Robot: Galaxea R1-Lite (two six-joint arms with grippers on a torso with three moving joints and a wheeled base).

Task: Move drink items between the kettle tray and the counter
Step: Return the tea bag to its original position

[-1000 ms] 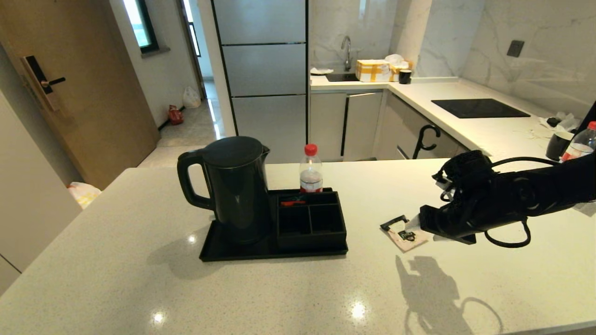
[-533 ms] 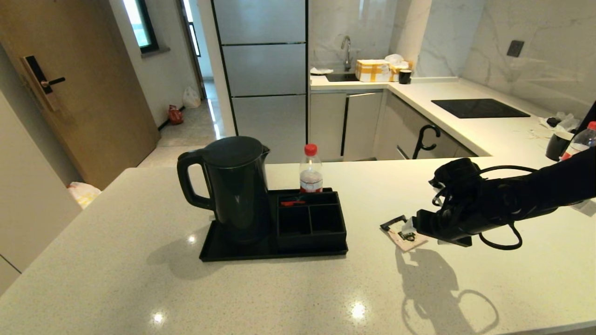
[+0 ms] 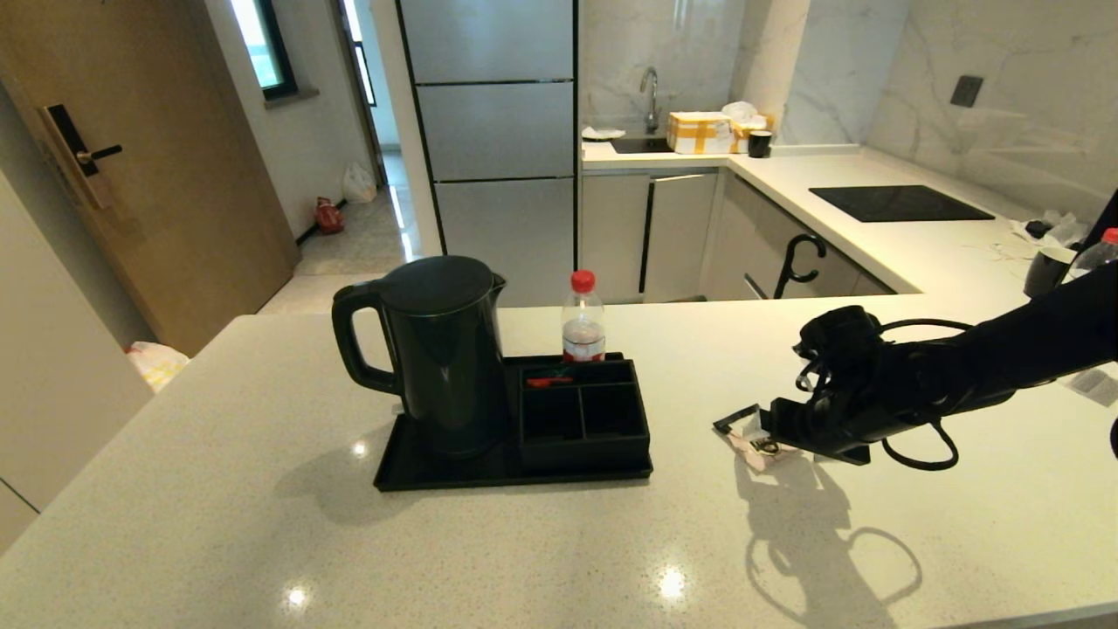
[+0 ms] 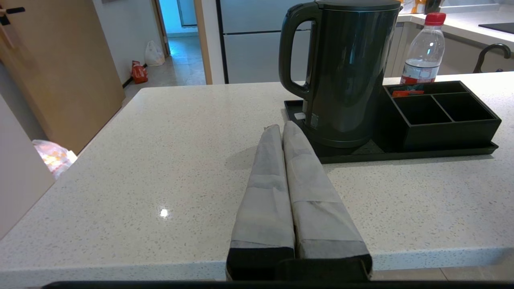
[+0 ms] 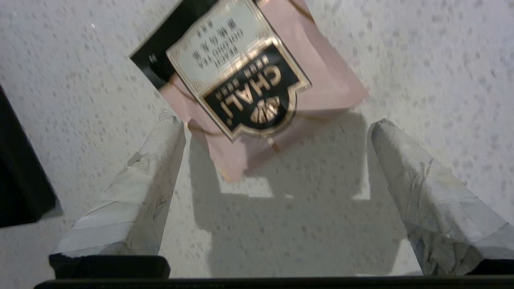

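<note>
Kettle [image 3: 445, 349] on its tray [image 3: 419, 467] fills centre frame on the worktop [image 3: 218, 489]. Right gripper [image 5: 277, 132] is down at the worktop right of centre, jaws wide and empty. Pink sachet [image 5: 257, 80] lies flat just ahead of them, long axis diagonal; left gripper [image 4: 283, 130], jaws closed, sits parked far off.

A home kitchen: fridge [image 3: 493, 131], sink tap [image 3: 649, 92], hob [image 3: 900, 203], stone counter [image 3: 218, 524]
</note>
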